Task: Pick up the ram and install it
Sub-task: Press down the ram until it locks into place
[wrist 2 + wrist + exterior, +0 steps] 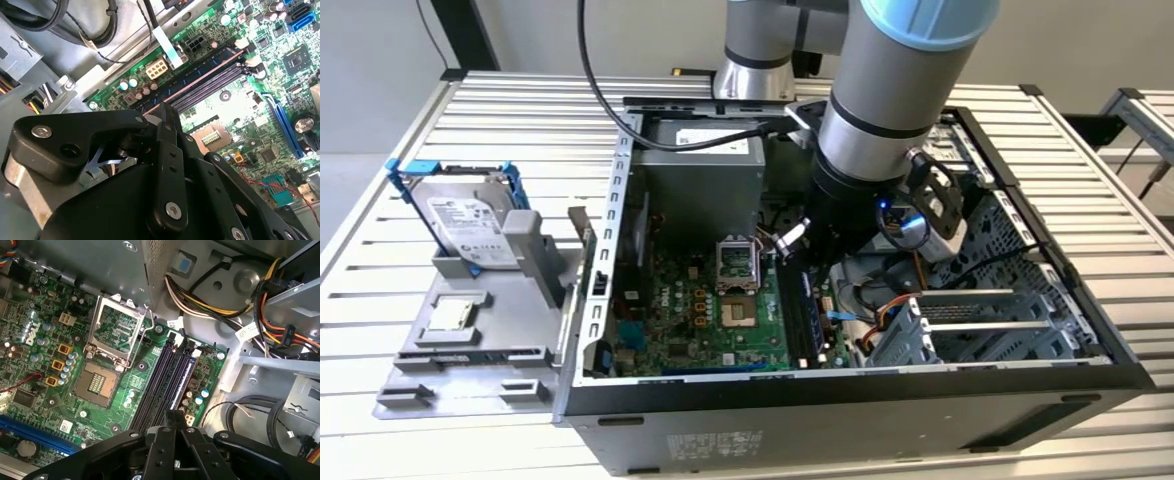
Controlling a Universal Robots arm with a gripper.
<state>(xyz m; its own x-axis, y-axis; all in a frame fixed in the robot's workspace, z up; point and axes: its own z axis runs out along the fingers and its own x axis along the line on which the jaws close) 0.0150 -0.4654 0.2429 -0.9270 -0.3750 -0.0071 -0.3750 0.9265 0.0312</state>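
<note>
Inside open computer case (1107,345): ram (182,380) seated in motherboard (145,367) slot; claw (175,417) above, state unclear.

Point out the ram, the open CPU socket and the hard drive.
ram (183,377): first wrist view, on its blue edge, standing in a slot.
CPU socket (98,384): first wrist view, on the contact grid.
hard drive (460,212): exterior view, on its silver top face.

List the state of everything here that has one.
Ram: seated on edge in a slot beside the empty black slots.
Gripper: above the slots, fingers closed together, holding nothing.
CPU socket: lid raised, empty.
Case: lying on its side, panel off.
Hard drive: out of the case, in its blue frame on the table.
</note>
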